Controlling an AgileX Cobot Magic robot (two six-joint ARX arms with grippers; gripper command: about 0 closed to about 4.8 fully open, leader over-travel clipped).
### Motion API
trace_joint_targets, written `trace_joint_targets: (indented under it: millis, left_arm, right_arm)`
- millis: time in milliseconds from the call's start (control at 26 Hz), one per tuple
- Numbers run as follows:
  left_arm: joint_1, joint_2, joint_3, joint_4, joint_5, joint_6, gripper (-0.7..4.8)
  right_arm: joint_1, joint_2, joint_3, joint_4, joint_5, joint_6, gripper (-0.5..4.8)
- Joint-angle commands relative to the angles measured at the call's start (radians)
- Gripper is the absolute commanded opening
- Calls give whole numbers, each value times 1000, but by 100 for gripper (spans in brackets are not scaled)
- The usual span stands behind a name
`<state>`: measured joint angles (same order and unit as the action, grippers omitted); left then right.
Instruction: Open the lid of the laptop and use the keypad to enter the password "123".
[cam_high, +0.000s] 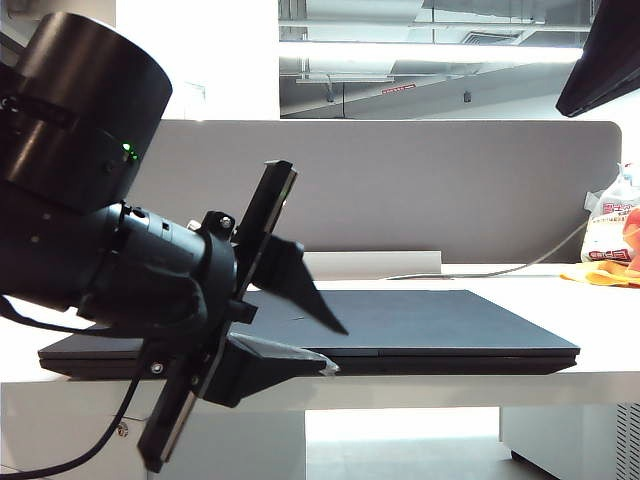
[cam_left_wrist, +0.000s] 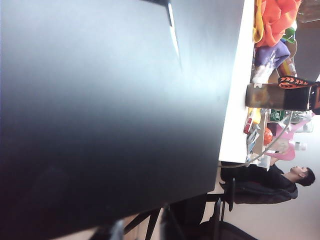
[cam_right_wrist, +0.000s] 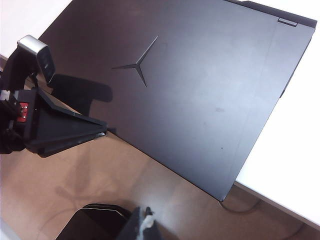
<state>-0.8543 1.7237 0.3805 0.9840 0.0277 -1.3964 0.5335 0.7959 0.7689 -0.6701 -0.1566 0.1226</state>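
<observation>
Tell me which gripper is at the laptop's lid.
The left gripper, fingers at the closed lid's front edge; the right gripper hangs above, clear of it.

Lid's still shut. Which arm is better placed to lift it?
Left. Its hand straddles the front edge of the laptop, one finger over the lid, one under. The right hand isn't visible near the laptop.

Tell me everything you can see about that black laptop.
The laptop is wide, thin and matte black, lying flat and shut on the white table, so no keys or screen show. Its lid bears a three-pointed star logo. Its front edge sits at the table's front edge. The left gripper straddles that front edge, one finger above the lid and one below the edge, jaws partly open; whether they touch is unclear. The right gripper hangs above, off the laptop.
</observation>
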Motion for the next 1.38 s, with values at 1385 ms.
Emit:
trace_joint_targets:
  millis: [1385]
  left_arm:
    - [251, -253, 481, -444, 248, 561, 57]
  right_arm:
    - [2, -1, -21, -5, -2, 0, -9]
